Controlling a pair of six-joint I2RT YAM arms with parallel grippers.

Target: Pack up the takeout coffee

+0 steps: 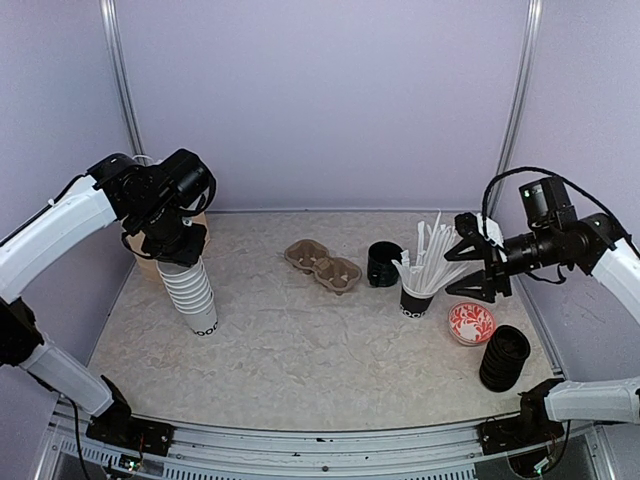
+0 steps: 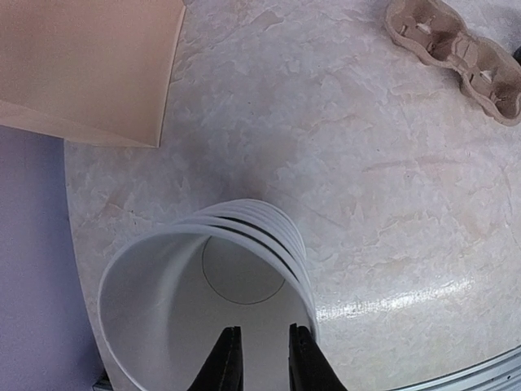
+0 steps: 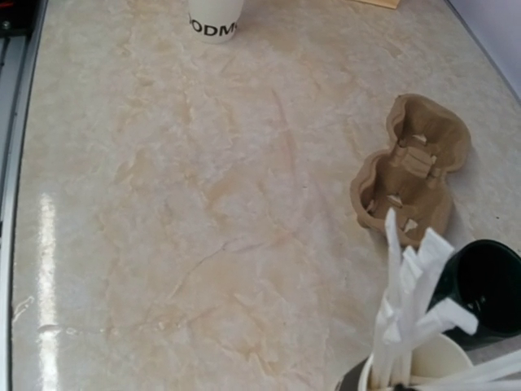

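A stack of several nested white paper cups (image 1: 192, 295) with black lettering on the lowest one stands at the table's left. No cup has a lid on. The left wrist view looks down into the top cup (image 2: 203, 301). My left gripper (image 1: 178, 245) hangs right over the stack's mouth. Its fingertips (image 2: 226, 358) point into the cup, a narrow gap apart, with nothing seen between them. A stack of black lids (image 1: 504, 357) sits at the front right. My right gripper (image 1: 470, 262) hovers wide open and empty beside the cup of white sticks (image 1: 418, 290). Its fingers do not show in the right wrist view.
A brown cardboard two-cup tray (image 1: 322, 266) lies mid-table, also in the right wrist view (image 3: 411, 167). An empty black cup (image 1: 383, 263) stands beside it. A red-patterned dish (image 1: 471, 322) sits at right. A brown paper bag (image 2: 81, 65) stands behind the cup stack.
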